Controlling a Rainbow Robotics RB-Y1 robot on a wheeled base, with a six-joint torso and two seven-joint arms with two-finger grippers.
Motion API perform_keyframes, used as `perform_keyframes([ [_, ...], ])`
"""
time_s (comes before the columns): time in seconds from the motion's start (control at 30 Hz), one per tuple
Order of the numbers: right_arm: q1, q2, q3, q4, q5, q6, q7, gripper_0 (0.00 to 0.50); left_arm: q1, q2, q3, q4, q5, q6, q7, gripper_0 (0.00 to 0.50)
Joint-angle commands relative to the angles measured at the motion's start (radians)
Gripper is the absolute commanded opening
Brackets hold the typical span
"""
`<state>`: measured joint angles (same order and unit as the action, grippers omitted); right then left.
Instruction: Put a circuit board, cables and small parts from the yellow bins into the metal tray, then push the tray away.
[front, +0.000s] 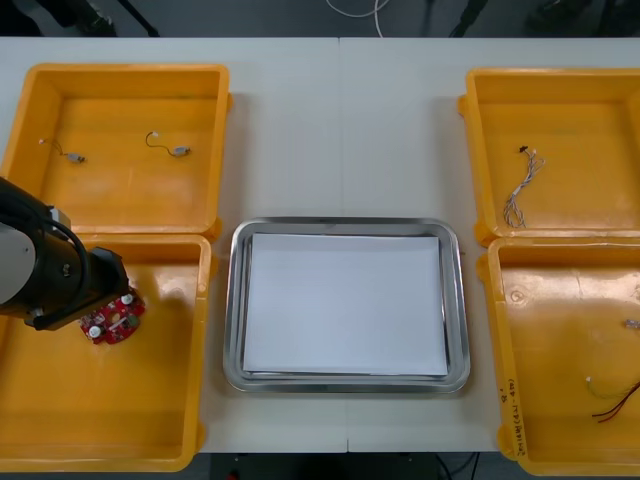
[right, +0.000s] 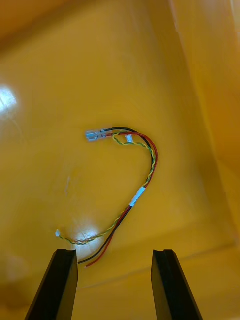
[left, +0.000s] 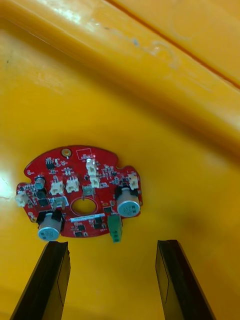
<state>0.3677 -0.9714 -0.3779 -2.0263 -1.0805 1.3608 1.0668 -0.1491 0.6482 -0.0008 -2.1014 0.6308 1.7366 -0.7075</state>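
Observation:
A round red circuit board (front: 112, 318) lies in the near-left yellow bin (front: 60, 430). My left arm (front: 50, 280) reaches over it. In the left wrist view my left gripper (left: 112, 245) is open, with the circuit board (left: 82, 192) just beyond its fingertips and apart from them. My right gripper (right: 115, 252) is also open, over a bin floor; a red and yellow cable (right: 130, 190) lies just past its fingertips, its near end between them. The same cable (front: 615, 400) shows in the near-right bin (front: 560, 420). The metal tray (front: 455, 300), white inside, sits between the bins.
The far-left bin (front: 120, 75) holds two small metal parts (front: 75, 156) (front: 178, 150). A pale cable (front: 520, 195) lies in the far-right bin (front: 600, 80). The connector end of the red and yellow cable sits in the near-right bin. Bare table runs beyond the tray.

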Motion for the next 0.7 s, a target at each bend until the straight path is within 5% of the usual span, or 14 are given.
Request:
perform_keyframes([
  [0.03,0.036,0.033,-0.035,-0.022,-0.01,-0.012,-0.082,0.429,0.013,-0.018,-0.008,0.024,-0.008,-0.048,-0.006,0.5],
  [0.4,0.036,0.045,0.01,0.003,-0.002,-0.02,-0.284,0.428,0.066,-0.07,-0.008,0.031,-0.017,-0.106,-0.001,0.5],
  [0.7,0.033,0.045,0.042,0.072,0.001,-0.074,-0.318,0.428,0.103,-0.09,-0.038,0.04,-0.037,-0.154,0.002,0.5],
])
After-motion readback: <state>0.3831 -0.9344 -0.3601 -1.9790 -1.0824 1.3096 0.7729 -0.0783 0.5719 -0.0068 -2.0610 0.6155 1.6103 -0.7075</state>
